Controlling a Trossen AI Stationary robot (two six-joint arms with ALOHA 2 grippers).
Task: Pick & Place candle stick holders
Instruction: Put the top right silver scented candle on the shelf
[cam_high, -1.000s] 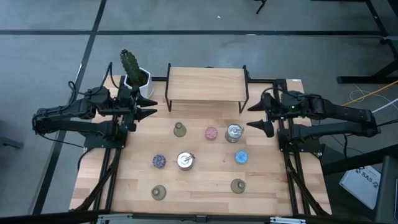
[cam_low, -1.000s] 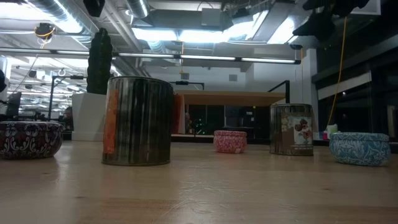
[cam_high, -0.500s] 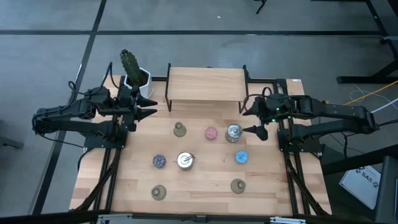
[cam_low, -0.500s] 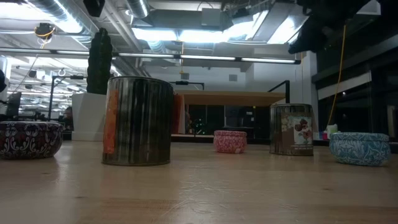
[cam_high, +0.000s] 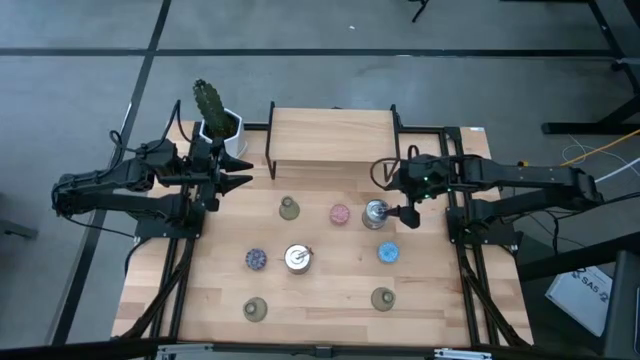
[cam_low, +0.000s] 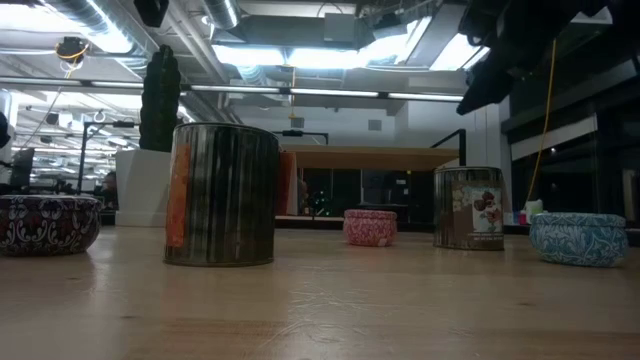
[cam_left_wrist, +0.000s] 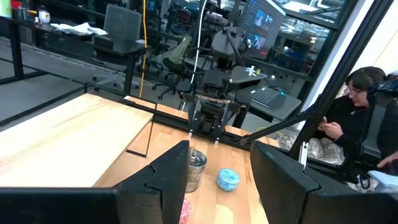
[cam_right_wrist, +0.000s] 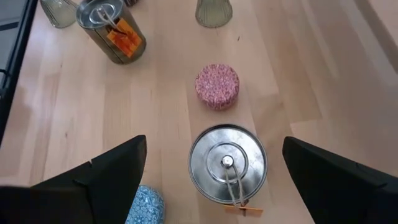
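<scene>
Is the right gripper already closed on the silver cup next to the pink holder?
No: in the right wrist view the right gripper has its fingers spread wide on either side of the silver cup, touching nothing.

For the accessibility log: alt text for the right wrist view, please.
The open right gripper hangs over a shiny silver cup on the wooden table. Beyond it sit a round pink holder, a second silver cup and an olive-green holder.

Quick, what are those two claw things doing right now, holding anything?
Left end effector: partly open, empty, waiting beside the cactus pot.
Right end effector: open wide, empty, above the silvery cup.
</scene>
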